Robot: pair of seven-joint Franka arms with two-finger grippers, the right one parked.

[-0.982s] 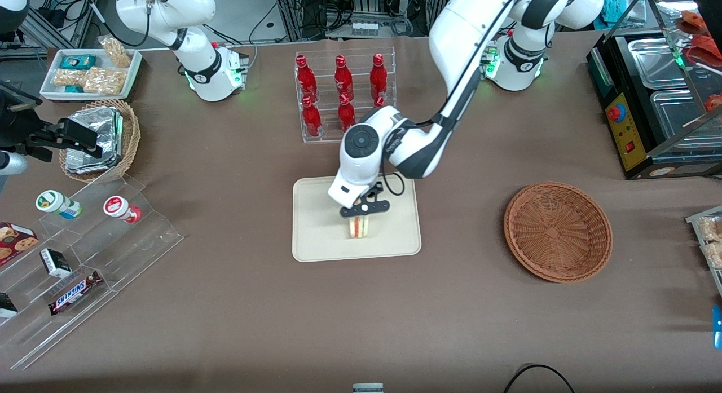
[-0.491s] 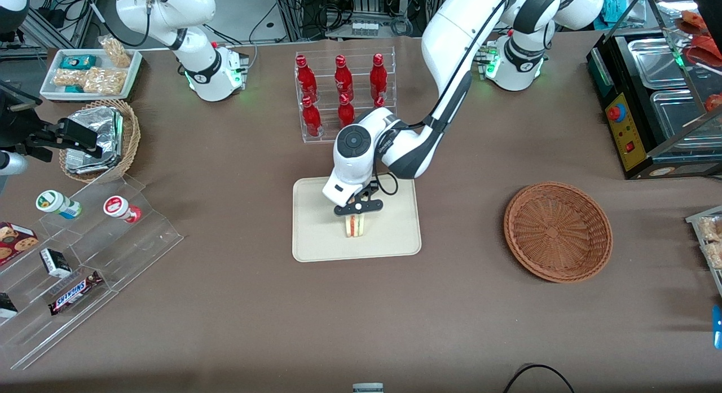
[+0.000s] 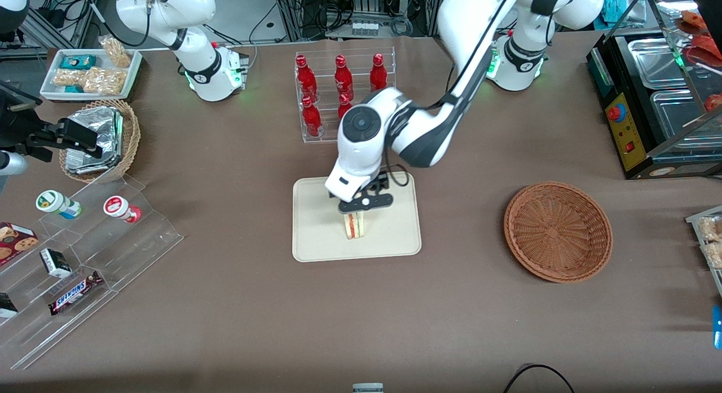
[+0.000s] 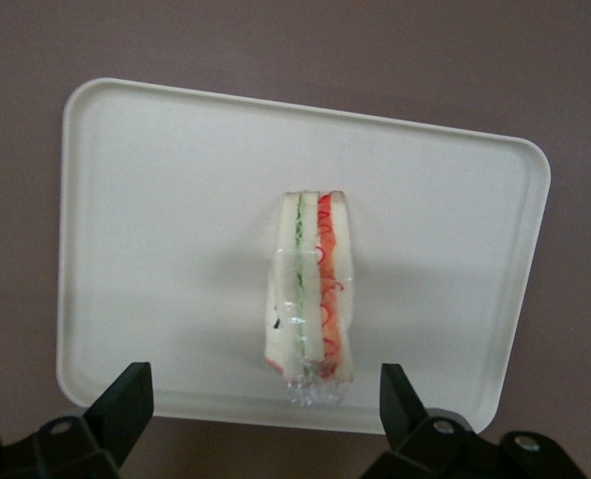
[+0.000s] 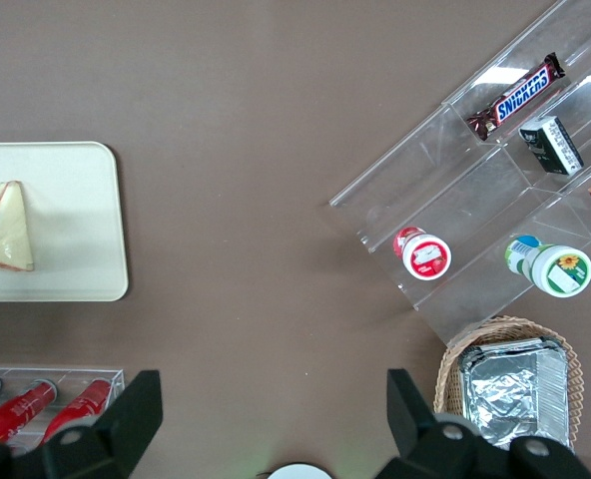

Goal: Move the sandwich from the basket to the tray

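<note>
- Gripper (image 3: 354, 212) of the working left arm, a black two-finger pincer on a white wrist, is hovering above the tray with its fingers (image 4: 128, 399) spread wide apart and gripping nothing; the wrist view is showing the sandwich lying clear of both fingertips, between them and lower down.
- Sandwich (image 3: 355, 225), a small triangular wedge in clear wrap with pale bread and red-orange and green filling layers, is resting on the tray near its middle, standing on an edge so the filling stripes are facing up toward the wrist camera (image 4: 309, 297); the parked arm's camera is catching its triangular face (image 5: 4, 226).
- Tray (image 3: 316, 235), flat, cream-beige and rectangular with rounded corners and a low rim, is sitting on the brown table (image 3: 361, 314) and is carrying only the sandwich.
- Basket (image 3: 557, 231), wide, shallow, round, reddish-brown wicker, is lying well apart from the tray toward the working arm's end of the table, with nothing showing inside it.
- Red bottles in a clear acrylic rack (image 3: 344, 91) are standing farther from the front camera than the tray, partly covered by the arm.
- A smaller, deeper, paler wicker basket holding foil-wrapped packets (image 3: 101, 139) is sitting toward the parked arm's end, with a clear stepped display of snacks (image 3: 84, 252) nearer the front camera.
</note>
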